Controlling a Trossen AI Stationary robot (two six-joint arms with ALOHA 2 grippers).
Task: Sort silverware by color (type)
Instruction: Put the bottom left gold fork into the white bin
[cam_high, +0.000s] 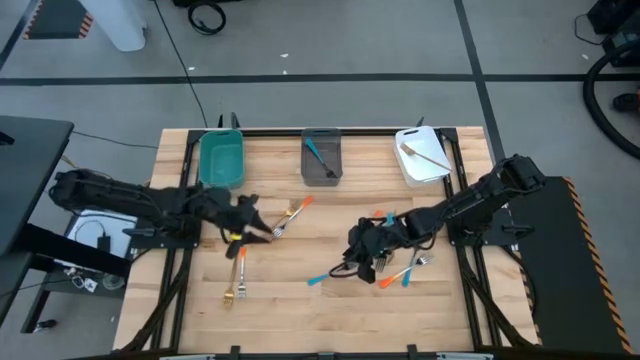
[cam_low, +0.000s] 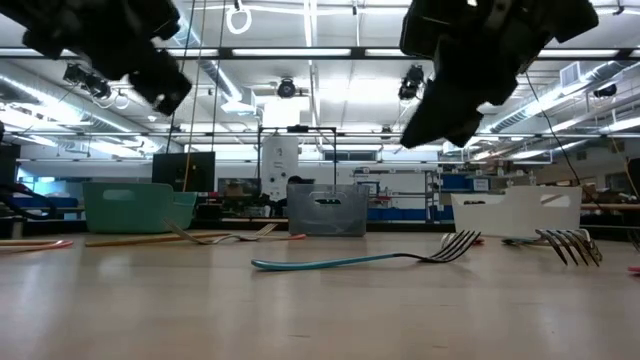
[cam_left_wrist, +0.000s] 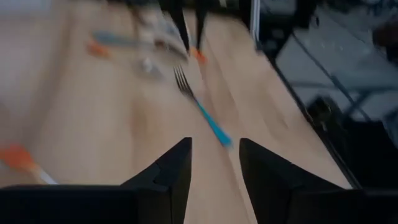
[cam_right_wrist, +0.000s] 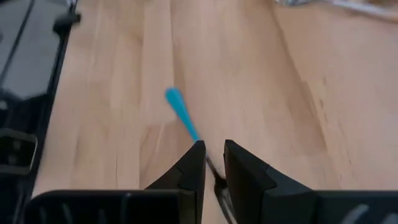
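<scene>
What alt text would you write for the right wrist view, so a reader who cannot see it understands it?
The right hand, two dark fingers set narrowly apart, hangs low over a slim blue-handled metal fork lying on the pale wooden table, with the fork's neck showing in the gap between the fingers. A black frame rail runs along one table edge.

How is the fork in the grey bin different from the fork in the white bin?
The fork in the grey bin has a bright blue handle; the fork in the white bin looks pale golden-tan. The blue one lies in the middle bin, the tan one in the bin at the right arm's end of the row. Both are slim, lie slanted and are already sorted.
</scene>
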